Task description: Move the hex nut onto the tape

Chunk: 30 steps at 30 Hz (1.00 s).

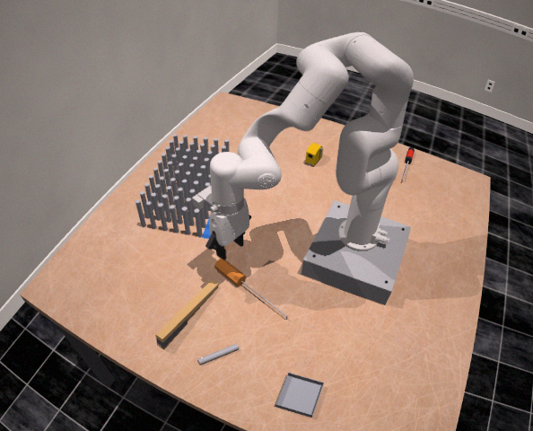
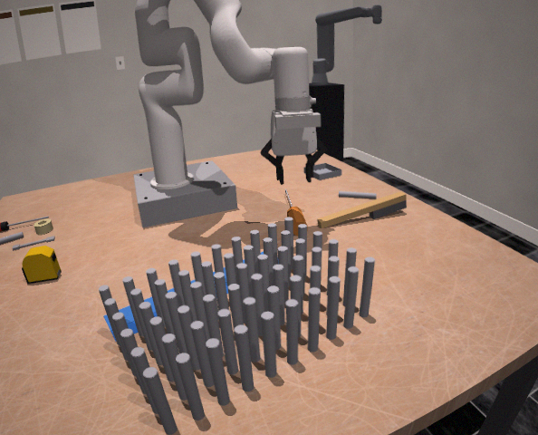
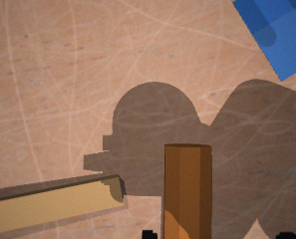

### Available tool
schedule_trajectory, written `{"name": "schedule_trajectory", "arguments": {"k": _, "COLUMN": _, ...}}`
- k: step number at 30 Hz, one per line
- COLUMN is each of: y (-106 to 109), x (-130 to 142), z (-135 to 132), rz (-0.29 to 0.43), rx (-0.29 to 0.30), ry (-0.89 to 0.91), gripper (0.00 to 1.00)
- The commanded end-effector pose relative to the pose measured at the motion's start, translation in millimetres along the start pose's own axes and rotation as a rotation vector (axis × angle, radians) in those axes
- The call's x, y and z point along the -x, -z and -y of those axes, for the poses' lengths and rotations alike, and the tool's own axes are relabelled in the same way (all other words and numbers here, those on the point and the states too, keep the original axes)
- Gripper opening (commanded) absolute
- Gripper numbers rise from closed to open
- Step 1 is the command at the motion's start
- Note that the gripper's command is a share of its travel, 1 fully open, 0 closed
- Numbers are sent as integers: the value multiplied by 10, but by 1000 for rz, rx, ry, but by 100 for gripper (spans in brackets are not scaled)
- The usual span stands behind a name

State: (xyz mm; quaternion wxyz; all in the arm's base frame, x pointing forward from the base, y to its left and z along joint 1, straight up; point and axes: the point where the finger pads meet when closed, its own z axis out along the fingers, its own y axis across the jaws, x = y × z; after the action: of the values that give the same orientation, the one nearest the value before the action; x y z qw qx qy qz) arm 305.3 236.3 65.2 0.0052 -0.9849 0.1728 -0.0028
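Note:
The hook pick lies flat on the table, its orange-brown handle toward the spacers and its thin metal shaft pointing away. My gripper hangs just above the handle's end, fingers partly open and empty; in the exterior view it is clearly above the handle. The wrist view shows the handle straight below. The grey spacers stand in a dense upright field. The blue tape strip shows beside and under them, and its corner shows in the wrist view. The hex nut is hidden.
A wooden bar lies next to the handle. A loose grey rod and a shallow grey tray lie nearer the table edge. A yellow tape measure, a red screwdriver and the arm's base are farther off.

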Motion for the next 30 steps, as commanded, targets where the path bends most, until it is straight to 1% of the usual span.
{"name": "schedule_trajectory", "arguments": {"k": 1, "y": -208, "x": -22, "z": 17, "rz": -2, "rx": 9, "ry": -2, "gripper": 65}}
{"name": "schedule_trajectory", "arguments": {"k": 2, "y": -247, "x": -23, "z": 17, "rz": -2, "rx": 9, "ry": -2, "gripper": 65}}
{"name": "schedule_trajectory", "arguments": {"k": 4, "y": -247, "x": -23, "z": 17, "rz": -2, "rx": 9, "ry": -2, "gripper": 65}}
{"name": "schedule_trajectory", "arguments": {"k": 9, "y": -418, "x": -25, "z": 18, "rz": -2, "rx": 9, "ry": -2, "gripper": 65}}
{"name": "schedule_trajectory", "arguments": {"k": 13, "y": -499, "x": -26, "z": 19, "rz": -2, "rx": 9, "ry": -2, "gripper": 65}}
{"name": "schedule_trajectory", "arguments": {"k": 30, "y": -522, "x": -26, "z": 19, "rz": -2, "rx": 9, "ry": -2, "gripper": 65}}
